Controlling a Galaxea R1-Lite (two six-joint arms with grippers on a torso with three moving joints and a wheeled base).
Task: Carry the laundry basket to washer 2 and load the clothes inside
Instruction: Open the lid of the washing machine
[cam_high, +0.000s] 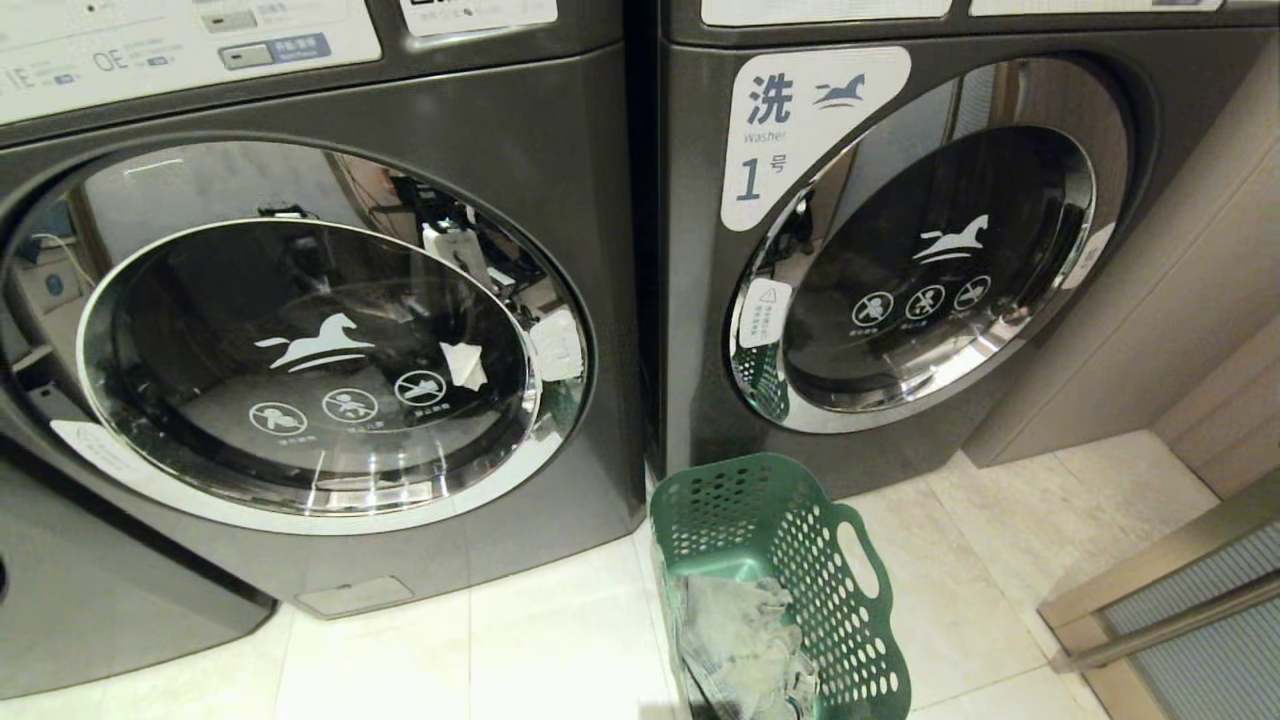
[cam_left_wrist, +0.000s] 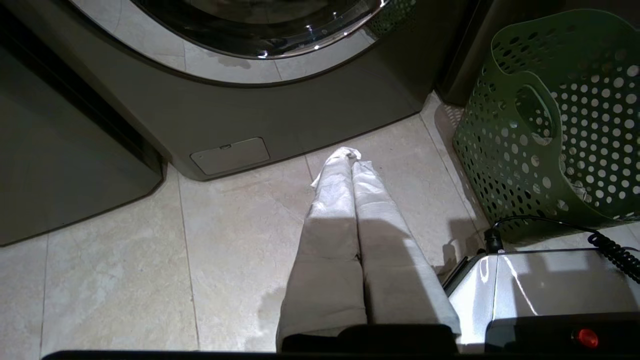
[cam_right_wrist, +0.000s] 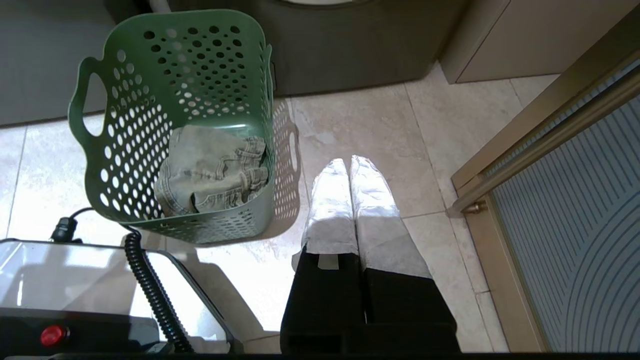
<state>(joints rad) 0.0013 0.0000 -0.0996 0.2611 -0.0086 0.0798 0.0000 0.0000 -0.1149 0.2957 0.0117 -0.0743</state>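
Between washers, laundry basket (cam_high: 790, 570) on floor.

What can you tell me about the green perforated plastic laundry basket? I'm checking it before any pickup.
The green perforated plastic laundry basket is rectangular with rounded corners, its walls full of round holes, with an oval cut-out handle in each of two opposite walls. It stands upright on the pale tiled floor, in front of the gap between the two dark grey washers, nearer the one labelled 1. A crumpled light grey-beige denim garment lies at its bottom. Neither gripper touches it.
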